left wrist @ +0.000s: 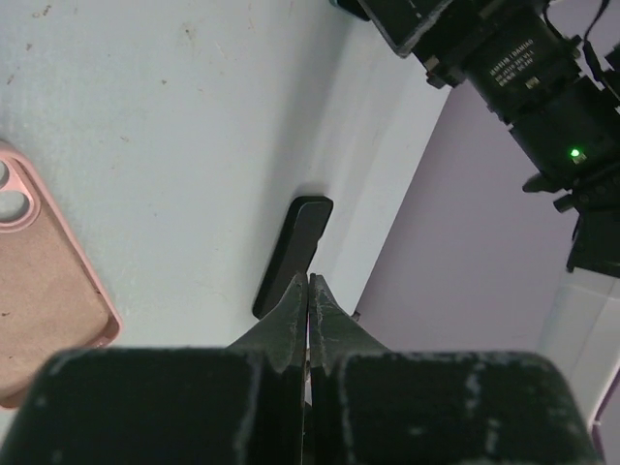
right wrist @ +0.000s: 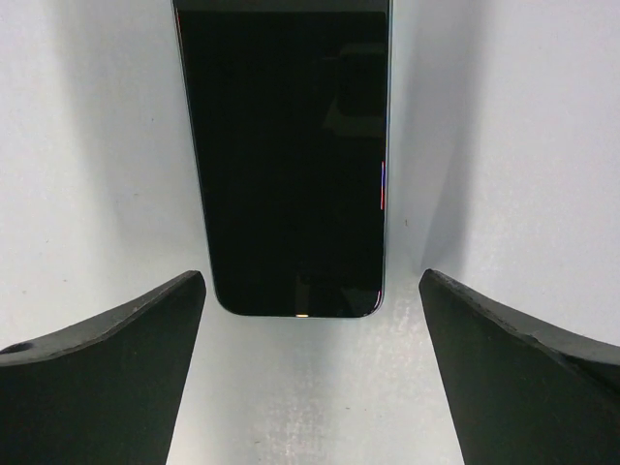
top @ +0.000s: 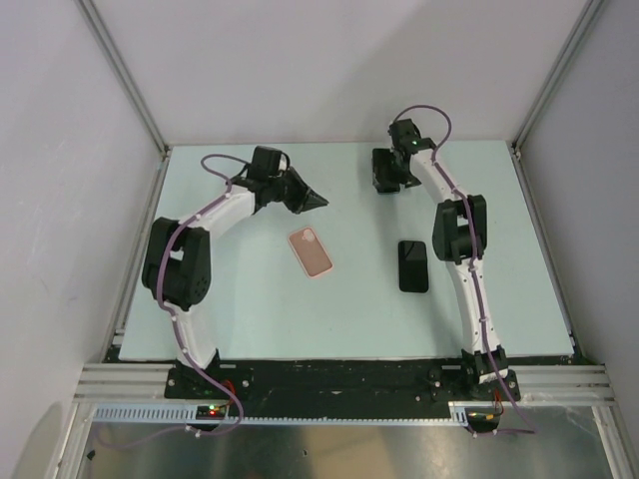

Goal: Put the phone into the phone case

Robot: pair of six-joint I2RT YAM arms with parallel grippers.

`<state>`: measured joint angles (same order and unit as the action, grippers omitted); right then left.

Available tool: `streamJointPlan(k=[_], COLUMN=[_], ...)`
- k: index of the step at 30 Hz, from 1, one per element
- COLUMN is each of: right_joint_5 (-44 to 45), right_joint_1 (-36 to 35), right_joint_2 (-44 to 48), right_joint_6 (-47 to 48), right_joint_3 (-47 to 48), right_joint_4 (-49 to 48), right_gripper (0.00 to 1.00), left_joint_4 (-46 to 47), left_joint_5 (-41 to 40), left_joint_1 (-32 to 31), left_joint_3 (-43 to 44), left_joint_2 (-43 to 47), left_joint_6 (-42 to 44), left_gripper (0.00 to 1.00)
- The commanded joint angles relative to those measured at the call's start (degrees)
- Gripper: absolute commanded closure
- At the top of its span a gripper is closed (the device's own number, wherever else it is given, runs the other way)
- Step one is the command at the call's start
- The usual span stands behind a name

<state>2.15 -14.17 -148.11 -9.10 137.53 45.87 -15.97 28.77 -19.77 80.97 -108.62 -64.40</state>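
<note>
The pink phone case (top: 311, 251) lies open side up in the middle of the table. The black phone (top: 413, 265) lies flat, screen up, to its right, apart from it. My left gripper (top: 319, 203) is shut and empty, just behind the case. In the left wrist view the case (left wrist: 44, 291) is at the left, the phone (left wrist: 294, 254) shows edge-on beyond my gripper (left wrist: 310, 283). My right gripper (top: 387, 183) is open and empty at the back, behind the phone. In the right wrist view a second black phone (right wrist: 286, 155) lies ahead of my gripper (right wrist: 312, 281), between the spread fingers.
The pale table (top: 250, 319) is bounded by white walls and metal frame posts (top: 125, 75) at the back corners. The right arm's elbow (top: 459, 230) stands just right of the phone. The right arm's wrist (left wrist: 523, 77) shows in the left wrist view.
</note>
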Motion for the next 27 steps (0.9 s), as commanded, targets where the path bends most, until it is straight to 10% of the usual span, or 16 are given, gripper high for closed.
streamJointPlan(k=[1,27], right_joint_5=[1.03,7.01], right_joint_1=[-0.85,-2.97], right_joint_2=[-1.35,-6.22], right_joint_6=[2.48,0.77], right_joint_3=[4.83,9.51], right_joint_4=[1.67,4.45], right_gripper=[0.01,0.15], left_joint_4=[0.64,0.62], left_joint_5=[2.72,5.72], left_joint_1=[0.61,1.66], left_joint_3=[-0.92,-0.79], left_joint_2=[3.81,3.62], left_joint_6=[2.17,2.04], left_gripper=[1.0,1.0])
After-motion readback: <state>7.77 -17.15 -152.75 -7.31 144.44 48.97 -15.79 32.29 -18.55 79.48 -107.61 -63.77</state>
